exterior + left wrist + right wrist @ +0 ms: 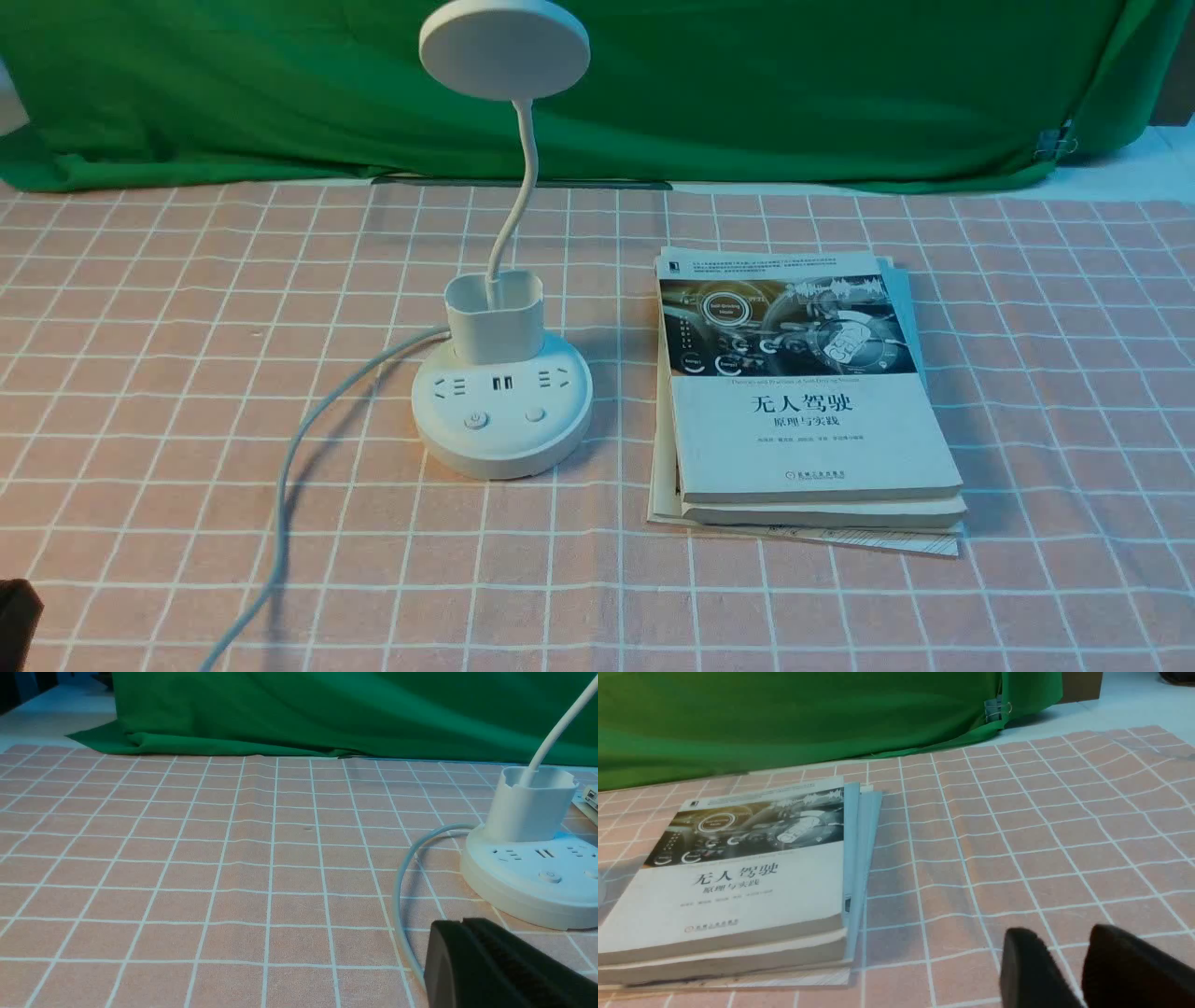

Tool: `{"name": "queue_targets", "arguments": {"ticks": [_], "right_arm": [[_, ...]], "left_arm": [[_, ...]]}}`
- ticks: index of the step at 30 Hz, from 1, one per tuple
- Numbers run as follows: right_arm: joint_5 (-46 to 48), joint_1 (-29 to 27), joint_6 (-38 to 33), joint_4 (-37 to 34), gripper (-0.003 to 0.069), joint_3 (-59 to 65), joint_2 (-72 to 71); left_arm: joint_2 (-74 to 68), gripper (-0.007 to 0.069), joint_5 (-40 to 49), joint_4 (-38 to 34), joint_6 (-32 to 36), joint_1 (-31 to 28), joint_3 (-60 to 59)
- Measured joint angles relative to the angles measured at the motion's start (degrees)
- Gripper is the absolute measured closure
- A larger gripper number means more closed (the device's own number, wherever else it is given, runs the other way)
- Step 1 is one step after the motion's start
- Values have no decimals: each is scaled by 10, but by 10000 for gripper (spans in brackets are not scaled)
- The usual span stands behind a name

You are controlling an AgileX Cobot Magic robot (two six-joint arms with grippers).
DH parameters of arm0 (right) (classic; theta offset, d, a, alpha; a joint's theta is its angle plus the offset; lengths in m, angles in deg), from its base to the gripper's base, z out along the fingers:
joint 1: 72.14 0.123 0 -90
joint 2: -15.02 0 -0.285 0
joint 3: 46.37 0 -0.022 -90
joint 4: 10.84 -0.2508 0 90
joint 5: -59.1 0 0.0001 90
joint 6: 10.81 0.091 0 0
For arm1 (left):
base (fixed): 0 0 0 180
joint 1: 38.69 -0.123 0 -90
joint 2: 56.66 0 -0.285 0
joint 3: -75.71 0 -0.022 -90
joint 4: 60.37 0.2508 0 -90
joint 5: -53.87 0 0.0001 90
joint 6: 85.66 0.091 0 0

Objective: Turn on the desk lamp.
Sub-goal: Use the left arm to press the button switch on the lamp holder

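One view, front, shows lamp's disc head [504,51]; wrist views don't.

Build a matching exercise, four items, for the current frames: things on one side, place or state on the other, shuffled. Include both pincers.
1. desk lamp's cup-like holder
2. stack of books
3. left pincer
4. right pincer

A. fingertips apart, nothing between them
B. at the back of the round base, behind its two buttons
C. on the checked cloth, to the right of the lamp
D. fingertips together

Pairs: 1-B, 2-C, 3-D, 4-A
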State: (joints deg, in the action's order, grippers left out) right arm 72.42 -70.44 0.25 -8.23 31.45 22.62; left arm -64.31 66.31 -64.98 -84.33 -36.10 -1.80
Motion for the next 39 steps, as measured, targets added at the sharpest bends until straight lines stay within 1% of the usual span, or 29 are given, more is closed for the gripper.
{"name": "queue_targets", "arguments": {"ticks": [29,32,33,35,36,38,39], "right_arm": [[0,0,0,0,418,0,0],[0,0,0,0,418,0,0],[0,0,0,0,418,0,0],[0,0,0,0,418,0,0],[0,0,0,0,418,0,0],[0,0,0,0,418,0,0],[0,0,0,0,418,0,0]], "left_arm": [[0,603,0,-1,0,0,0],[0,603,-14,-67,-33,0,0],[0,603,-26,-118,-60,0,0],[0,603,-64,-281,-134,0,0],[0,603,-77,-332,-162,0,0],[0,603,-99,-412,-193,0,0],[0,603,-103,-423,-194,0,0]]}}
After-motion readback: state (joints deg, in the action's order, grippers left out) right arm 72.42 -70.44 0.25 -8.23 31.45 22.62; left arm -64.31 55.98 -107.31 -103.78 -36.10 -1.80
